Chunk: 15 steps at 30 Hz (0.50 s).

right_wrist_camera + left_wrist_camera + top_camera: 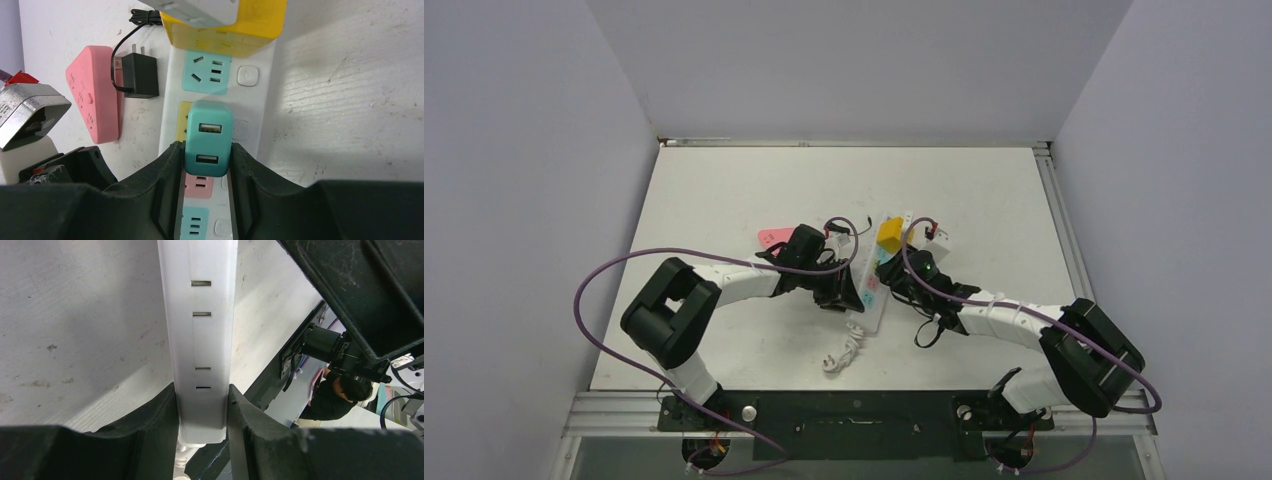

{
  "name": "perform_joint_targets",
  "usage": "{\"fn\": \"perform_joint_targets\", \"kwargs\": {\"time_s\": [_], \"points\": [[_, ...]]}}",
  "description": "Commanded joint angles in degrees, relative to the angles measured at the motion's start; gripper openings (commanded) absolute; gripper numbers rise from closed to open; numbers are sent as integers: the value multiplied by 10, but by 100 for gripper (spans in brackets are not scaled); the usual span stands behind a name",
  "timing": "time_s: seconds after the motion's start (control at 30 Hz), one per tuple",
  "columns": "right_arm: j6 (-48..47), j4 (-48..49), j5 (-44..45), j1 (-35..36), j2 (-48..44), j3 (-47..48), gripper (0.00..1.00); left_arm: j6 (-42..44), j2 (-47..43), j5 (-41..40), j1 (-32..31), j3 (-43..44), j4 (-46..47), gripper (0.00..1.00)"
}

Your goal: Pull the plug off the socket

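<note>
The long white power strip (870, 290) lies mid-table, with pastel outlets (206, 73) and a short white cord (844, 352) at its near end. A teal USB plug (208, 136) stands over the strip's yellow outlet. I cannot tell whether its pins are still in. My right gripper (206, 161) is shut on the teal plug, one finger on each side; it also shows in the top view (887, 272). My left gripper (202, 410) is shut on the strip's white side (202, 340) near the cord end; it also shows in the top view (849, 295).
A yellow plug (225, 30) with a white adapter (195, 9) on it sits in the strip's far end. A pink triangular socket (92, 95) and a loose black adapter (140, 75) lie left of the strip. The white box to the right is my right gripper's camera.
</note>
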Motion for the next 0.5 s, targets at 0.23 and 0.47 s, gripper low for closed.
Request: {"fn": "perform_joint_targets", "kwargs": {"time_s": [0.23, 0.47], "points": [[3, 92, -90, -82, -29, -47, 9, 0, 9, 2, -1, 18, 1, 0], [-11, 63, -58, -65, -32, -31, 7, 0, 12, 2, -1, 19, 1, 0]]}}
